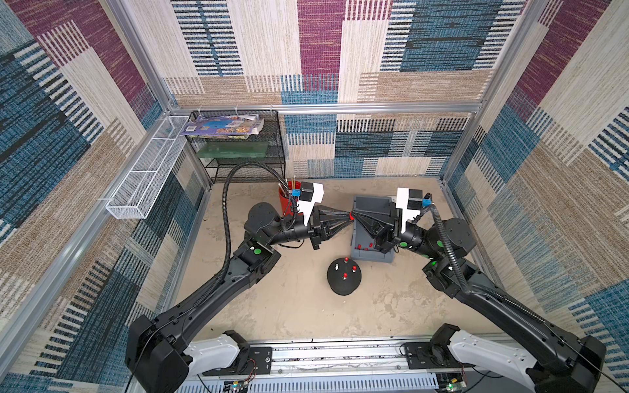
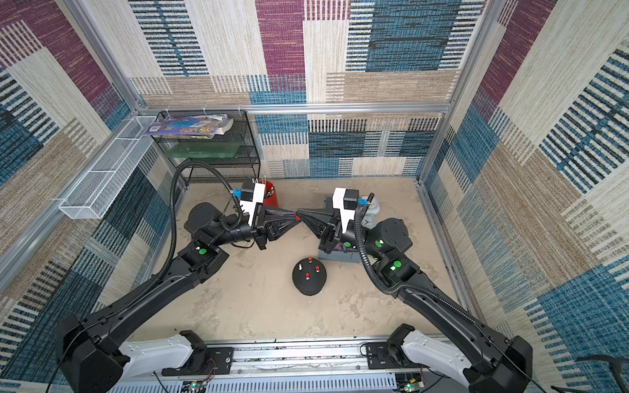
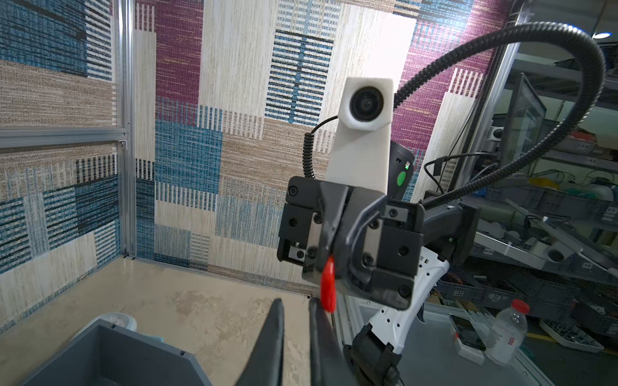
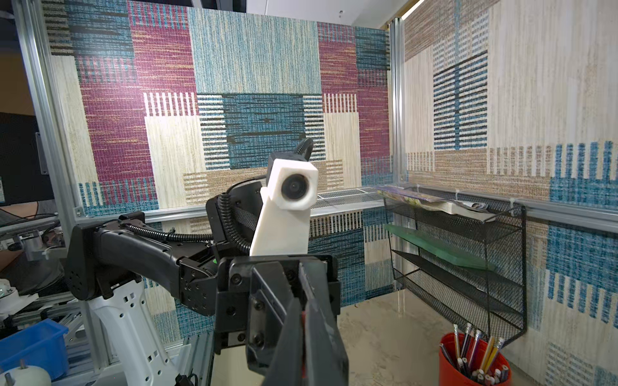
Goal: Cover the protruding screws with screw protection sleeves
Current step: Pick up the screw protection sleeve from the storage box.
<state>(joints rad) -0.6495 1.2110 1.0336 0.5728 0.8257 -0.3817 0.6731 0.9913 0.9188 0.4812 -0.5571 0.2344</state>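
Observation:
In both top views my two grippers meet tip to tip above the table. My right gripper is shut on a red screw protection sleeve. My left gripper keeps a narrow gap between its jaws, and the sleeve hangs just beside one fingertip. Below them the black dome stands on the table. Three of its protruding screws wear red sleeves, and one screw is bare.
A grey bin with loose red sleeves sits under the right arm. A red cup of pencils stands behind the left wrist. A black wire rack and a white mesh basket line the back left.

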